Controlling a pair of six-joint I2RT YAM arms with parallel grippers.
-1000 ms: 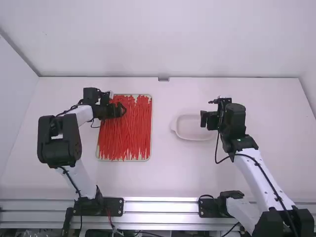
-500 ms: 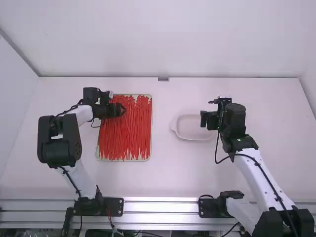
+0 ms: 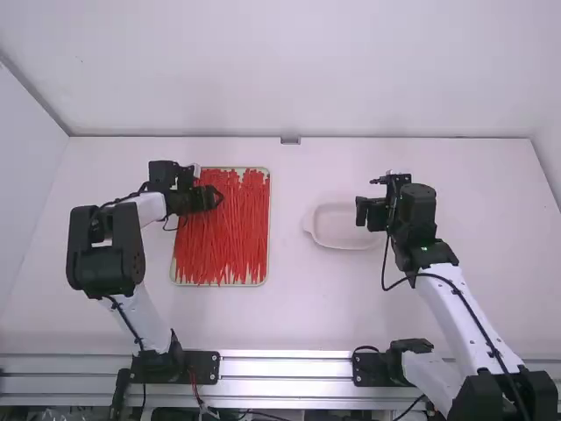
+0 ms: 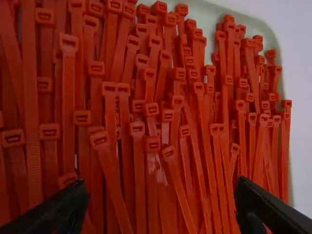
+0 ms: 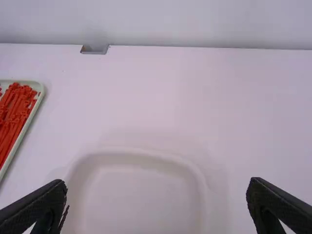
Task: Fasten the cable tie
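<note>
A great many red cable ties (image 3: 226, 230) lie heaped on a pale tray (image 3: 266, 263) at the table's left. My left gripper (image 3: 209, 198) hangs low over the heap's far left part; in the left wrist view its fingers (image 4: 53, 210) stand wide open over the tie heads (image 4: 146, 122) with nothing gripped. My right gripper (image 3: 364, 213) is open above the near right rim of a white dish (image 3: 337, 226). The right wrist view has the dish (image 5: 141, 190) between the two fingertips (image 5: 39, 204), and the tray's corner with ties (image 5: 14, 107) farther off.
A small grey bracket (image 3: 290, 139) sits at the table's far edge by the back wall, also seen in the right wrist view as a grey tab (image 5: 95, 48). Bare white table lies between tray and dish and along the front.
The left gripper has sunk very slightly over the ties. The right arm has stayed still.
</note>
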